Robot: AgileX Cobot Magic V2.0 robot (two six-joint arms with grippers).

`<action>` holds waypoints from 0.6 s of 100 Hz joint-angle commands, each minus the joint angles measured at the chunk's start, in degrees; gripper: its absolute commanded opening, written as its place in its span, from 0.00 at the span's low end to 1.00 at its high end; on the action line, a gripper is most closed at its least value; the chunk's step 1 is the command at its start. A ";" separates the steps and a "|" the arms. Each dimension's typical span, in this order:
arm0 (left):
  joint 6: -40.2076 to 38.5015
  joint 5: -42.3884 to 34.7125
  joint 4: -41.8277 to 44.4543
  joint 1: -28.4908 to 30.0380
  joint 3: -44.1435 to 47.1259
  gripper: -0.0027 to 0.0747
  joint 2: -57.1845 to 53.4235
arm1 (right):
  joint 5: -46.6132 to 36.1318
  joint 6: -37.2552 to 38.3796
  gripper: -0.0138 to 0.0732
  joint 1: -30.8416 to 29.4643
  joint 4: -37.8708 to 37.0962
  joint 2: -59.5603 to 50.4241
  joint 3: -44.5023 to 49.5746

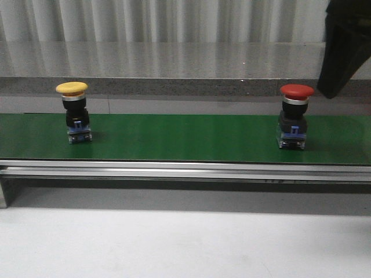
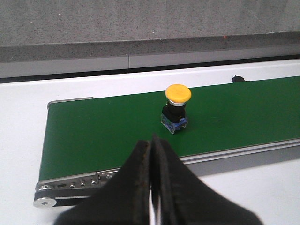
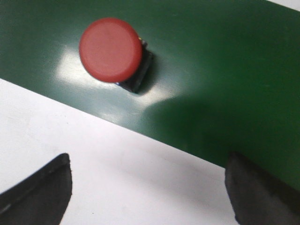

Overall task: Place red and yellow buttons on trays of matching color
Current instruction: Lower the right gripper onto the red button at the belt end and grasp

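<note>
A yellow button (image 1: 72, 88) with a black body and blue base stands upright on the left part of the green belt (image 1: 185, 138). A red button (image 1: 296, 91) of the same build stands on the right part. My left gripper (image 2: 152, 143) is shut with nothing in it, on the near side of the belt, short of the yellow button (image 2: 178, 93). My right gripper (image 3: 149, 160) is open and empty, above the white surface at the belt's edge, with the red button (image 3: 110, 49) beyond it. In the front view the right gripper (image 1: 337, 78) hangs in front and right of the red button. The trays are out of view.
The belt runs across the table in a metal frame (image 1: 185, 170), and its roller end (image 2: 46, 201) shows in the left wrist view. Behind it lie a grey speckled ledge (image 1: 174, 86) and a corrugated wall (image 1: 162, 20). White tabletop (image 1: 185, 243) lies in front.
</note>
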 commanded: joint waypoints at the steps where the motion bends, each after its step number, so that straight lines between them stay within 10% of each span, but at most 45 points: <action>1: -0.09 -4.37 -0.48 -0.57 -1.50 0.01 0.21 | -1.90 -1.66 0.91 0.00 1.67 1.53 -3.15; 33: -0.09 -4.37 -0.48 -0.57 -1.50 0.01 0.21 | -9.38 -2.11 0.87 -0.12 1.61 8.51 -5.18; 60: -0.09 -4.37 -0.48 -0.57 -1.50 0.01 0.21 | -12.53 -2.05 0.35 -1.33 1.28 11.92 -5.18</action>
